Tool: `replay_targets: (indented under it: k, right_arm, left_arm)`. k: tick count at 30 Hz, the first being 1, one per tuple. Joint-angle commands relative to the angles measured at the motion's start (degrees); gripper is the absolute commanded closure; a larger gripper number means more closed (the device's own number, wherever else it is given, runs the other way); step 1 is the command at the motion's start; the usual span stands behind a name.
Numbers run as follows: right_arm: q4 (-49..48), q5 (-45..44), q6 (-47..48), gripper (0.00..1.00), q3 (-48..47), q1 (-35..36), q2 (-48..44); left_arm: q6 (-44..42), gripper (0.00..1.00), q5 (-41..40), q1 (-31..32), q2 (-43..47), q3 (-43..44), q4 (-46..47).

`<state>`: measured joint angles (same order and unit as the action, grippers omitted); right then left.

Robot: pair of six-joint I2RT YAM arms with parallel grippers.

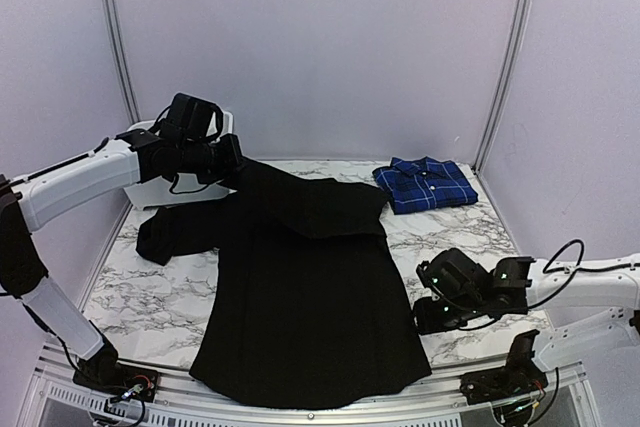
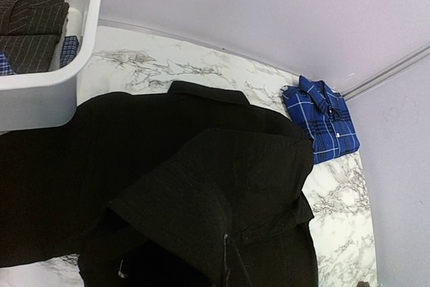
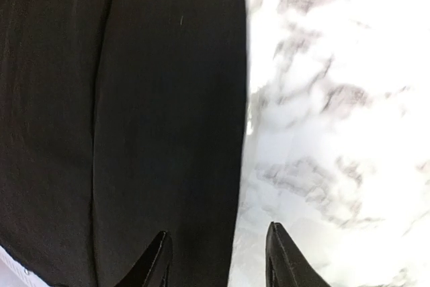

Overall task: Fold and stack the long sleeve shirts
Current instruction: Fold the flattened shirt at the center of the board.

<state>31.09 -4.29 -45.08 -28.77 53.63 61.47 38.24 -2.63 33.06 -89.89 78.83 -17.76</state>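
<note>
The black shirt [image 1: 300, 297] is big and plain. It lies flat on the marble desk [image 1: 150, 297] and takes up most of the middle. Its bottom edge hangs past the near edge of the desk. One sleeve is folded across the top of the shirt. The other sleeve sticks out to the left in a soft lump. I can see the collar at the far end from the left wrist camera.

The blue shirt [image 1: 428, 185] has thin white lines that cross. It is folded into a small neat square. It sits at the far right corner of the desk, apart from the black shirt.

My left fingers [image 1: 232, 162] are up in the air, at the end of the black shirt's folded sleeve. They are shut, and the black cloth bunches up right to them, so they seem to pinch it.

My right fingers [image 1: 428, 315] are low, at the right side edge of the black shirt. They are apart. One finger [image 3: 154, 263] is over the black cloth and the other is over bare marble.

A white bin [image 2: 47, 92] stands at the far left, with dark striped cloth [image 2: 30, 31] inside.
</note>
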Motion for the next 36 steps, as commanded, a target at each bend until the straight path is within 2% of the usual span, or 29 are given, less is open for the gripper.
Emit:
replay_targets:
  k: [1, 13, 22, 29, 36]
  right_arm:
    - [5.5, -2.8, -8.1, 0.61, 0.6, 5.9, -1.3]
    - [12.8, -2.5, -21.6, 0.72, 1.7, 17.7, -3.3]
    - [8.2, -1.3, -20.6, 0.82, 0.0, 18.9, 3.5]
    - [12.2, -4.3, -19.8, 1.0, -4.1, 19.0, 5.1]
    - [18.3, -7.6, -16.6, 1.0, -12.6, 19.0, 5.9]
  left_arm:
    - [-2.0, 1.0, -1.6, -0.7, 1.9, -0.7, -2.9]
    - [-2.7, 1.0, -1.1, -0.8, 1.9, 0.1, -3.2]
    - [-3.4, 1.0, -1.2, -0.8, 1.6, 1.4, -3.3]
    - [-4.7, 1.0, -2.0, -1.0, 1.8, 3.3, -4.2]
    - [-6.4, 1.0, -4.0, -2.4, 2.1, 6.2, -6.5]
